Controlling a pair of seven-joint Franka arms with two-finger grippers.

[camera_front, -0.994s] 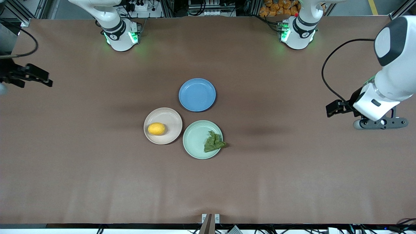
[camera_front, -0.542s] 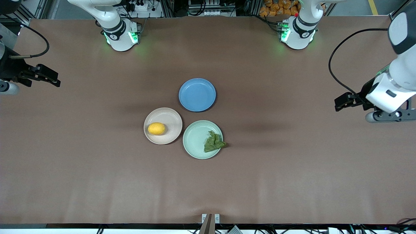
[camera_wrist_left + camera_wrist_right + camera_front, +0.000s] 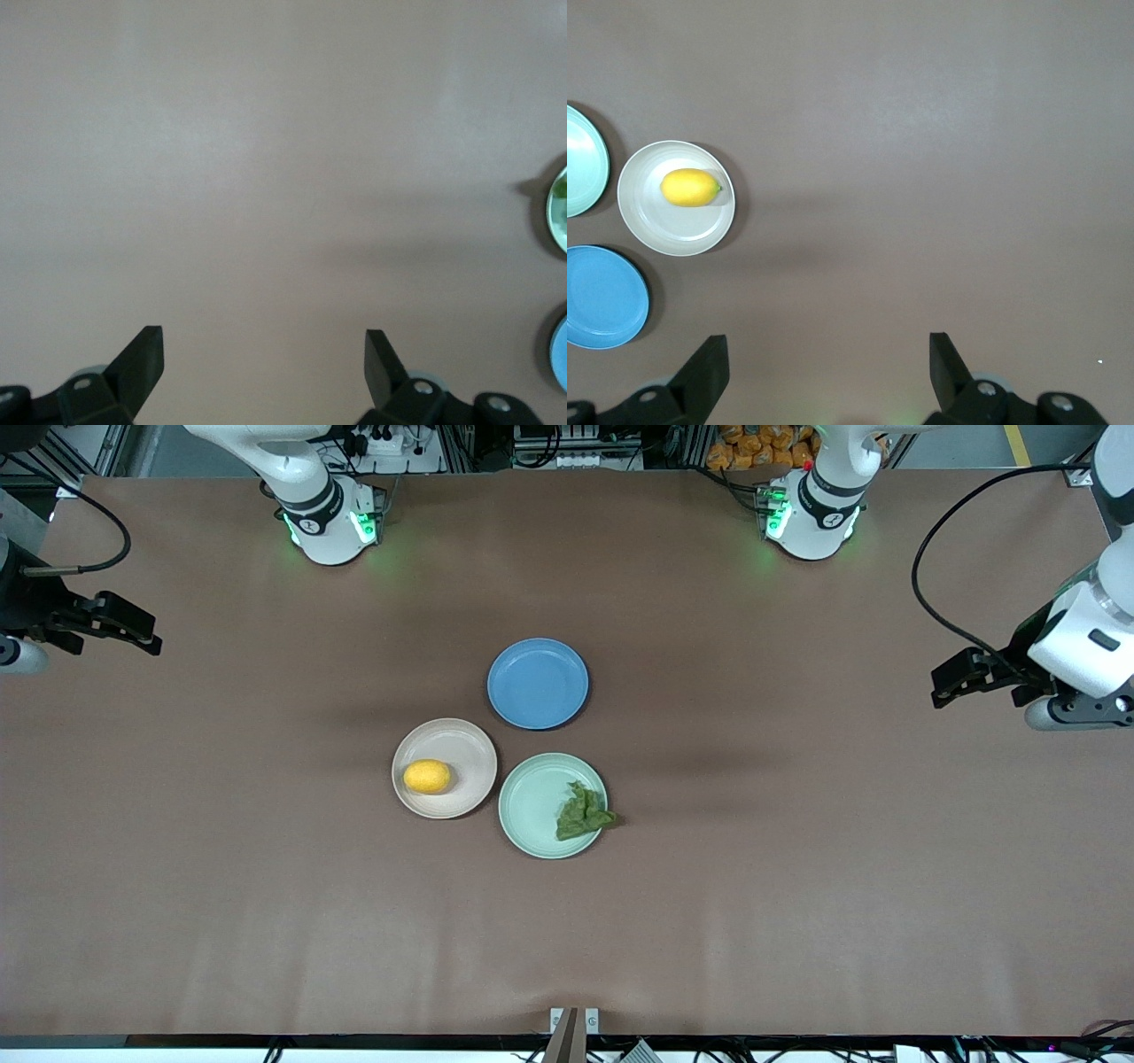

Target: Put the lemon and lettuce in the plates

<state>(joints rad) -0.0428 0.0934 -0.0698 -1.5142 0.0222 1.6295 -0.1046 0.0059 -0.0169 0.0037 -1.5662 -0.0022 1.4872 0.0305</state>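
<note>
The yellow lemon (image 3: 427, 777) (image 3: 691, 188) lies in the beige-pink plate (image 3: 465, 748) (image 3: 678, 232). Beside it, the wrinkly dark green lettuce (image 3: 583, 813) lies in the mint green plate (image 3: 534, 803), one ragged edge hanging over the rim toward the left arm's end. My left gripper (image 3: 957, 677) (image 3: 264, 341) hangs open over bare table at the left arm's end, holding nothing. At the right arm's end my right gripper (image 3: 124, 627) (image 3: 828, 347) is also open and empty. Both are well away from the plates.
A blue plate (image 3: 538, 683) (image 3: 602, 297) with nothing in it sits farther from the front camera, touching neither plate. The left wrist view catches only slivers of the mint plate (image 3: 560, 208) and blue plate (image 3: 561, 351). Brown table surface (image 3: 797, 886) surrounds the plates.
The left arm has drawn back toward its end of the table and toward the bases' edge. The right gripper has shifted slightly. Lemon, lettuce and plates have not moved.
</note>
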